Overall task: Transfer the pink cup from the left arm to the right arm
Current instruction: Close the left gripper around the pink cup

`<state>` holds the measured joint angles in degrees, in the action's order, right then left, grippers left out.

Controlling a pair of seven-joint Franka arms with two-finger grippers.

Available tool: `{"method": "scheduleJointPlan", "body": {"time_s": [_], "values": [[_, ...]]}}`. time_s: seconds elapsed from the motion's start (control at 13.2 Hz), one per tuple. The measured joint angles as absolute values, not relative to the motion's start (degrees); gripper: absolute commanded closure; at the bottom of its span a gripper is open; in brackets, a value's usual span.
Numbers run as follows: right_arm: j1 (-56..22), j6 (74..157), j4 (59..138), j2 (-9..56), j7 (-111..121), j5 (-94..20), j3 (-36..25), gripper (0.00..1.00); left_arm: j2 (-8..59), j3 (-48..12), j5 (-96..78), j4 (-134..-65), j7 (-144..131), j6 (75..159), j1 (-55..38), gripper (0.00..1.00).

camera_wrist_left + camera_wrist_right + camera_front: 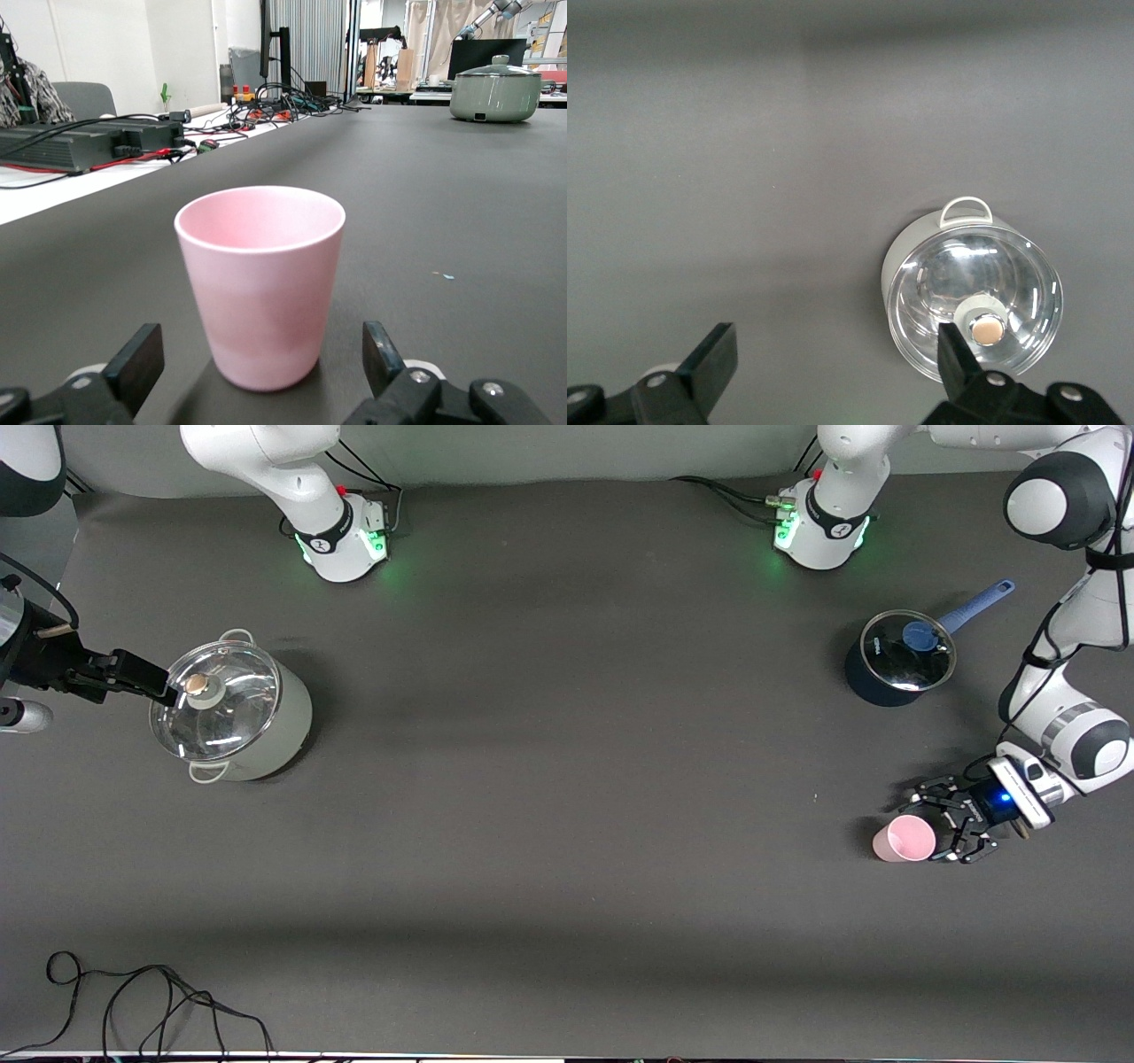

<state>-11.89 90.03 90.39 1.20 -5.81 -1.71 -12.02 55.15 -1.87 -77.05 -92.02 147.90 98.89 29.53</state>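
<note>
Across the table from the high front camera, the pink cup (904, 839) stood upright on the dark mat toward the left arm's end, nearer the camera than the dark blue saucepan (897, 660) with its glass lid and blue handle; the left gripper (937, 832) sat low just beside the cup, fingers spread wide on either side of it, nothing clasped as yet; whether a pad touched the cup wall was hard to say from up there. Toward the right arm's end stood the pale green pot (232, 710) under a glass lid; the right gripper (161, 689) hung by that lid's rim, the arm waiting.

Over to the left wrist view: the pink cup (260, 285) filled the middle, upright and empty, resting on the mat; the two black fingertips (135, 365) stood apart with the cup between them, a visible gap on each side, so the claw was released; the pale green pot (495, 89) showed well apart in the distance.

Down the right wrist view: the pale green pot (972, 297) lay below with its knobbed glass lid; the right gripper (833, 361) was spread open, holding nothing, one fingertip (954, 351) over the lid.
</note>
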Motion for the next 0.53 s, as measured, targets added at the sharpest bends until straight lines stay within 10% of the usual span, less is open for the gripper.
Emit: {"method": "scheduleJointPlan", "body": {"time_s": [0.38,0.53], "values": [[-11.89,90.03,90.39,1.2,-5.81,-1.71,-12.03,0.0,56.22,-1.88,-81.71,-93.01,151.22,99.66,27.16,0.01],[-11.89,90.03,90.39,1.2,-5.81,-1.71,-12.03,0.0,56.35,-1.87,-82.17,-93.14,151.58,99.88,26.9,0.28]]}}
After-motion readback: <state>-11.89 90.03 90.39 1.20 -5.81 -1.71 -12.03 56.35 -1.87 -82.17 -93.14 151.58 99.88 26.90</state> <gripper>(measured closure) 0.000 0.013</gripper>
